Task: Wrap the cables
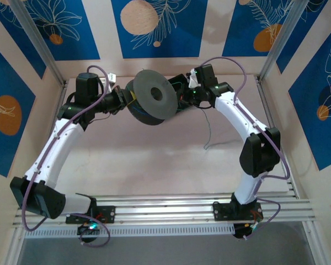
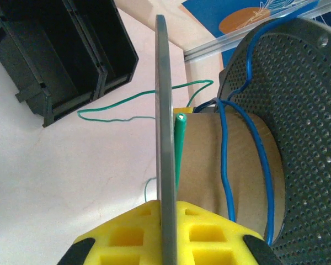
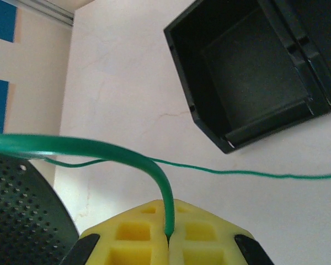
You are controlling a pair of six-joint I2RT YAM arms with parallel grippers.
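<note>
With your left gripper point(image 2: 165, 237) clamped on the spool flange point(image 2: 163, 83) and your right gripper point(image 3: 168, 243) pinching the green cable point(image 3: 71, 144), you're mid-wind; next lead it taut round the core point(image 2: 201, 165).

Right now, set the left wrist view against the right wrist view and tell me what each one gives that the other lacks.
Left wrist: the left gripper is shut on the thin edge of a grey spool flange. The cardboard core sits beside it, with a blue wire looped around that core.
Right wrist: the right gripper is shut on a green wire that arches up from its yellow pads.
Both: green wire trailing over the pale table, black bins and a perforated flange of the spool.
</note>
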